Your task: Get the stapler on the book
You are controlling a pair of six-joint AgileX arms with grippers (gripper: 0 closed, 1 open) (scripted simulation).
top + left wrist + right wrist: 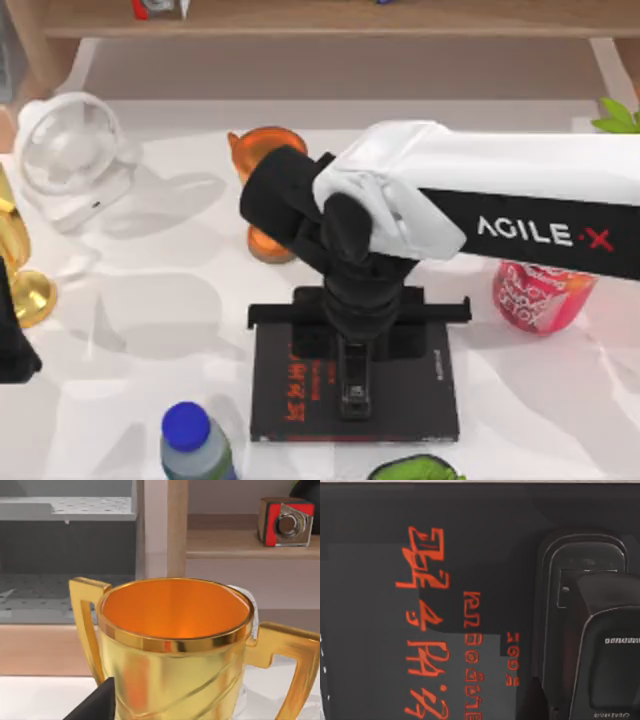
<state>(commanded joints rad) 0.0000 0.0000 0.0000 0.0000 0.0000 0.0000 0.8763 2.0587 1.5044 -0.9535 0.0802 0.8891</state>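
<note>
one stapler lies on book (red lettering) — right gripper above it, grip state unclear.

Top view looks down at an angle; right wrist view shares its book close up.

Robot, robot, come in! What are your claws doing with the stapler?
Right claw low over the book, at the stapler. Stapler on the cover. Left arm parked at left edge by the gold trophy.

White table, black book
</note>
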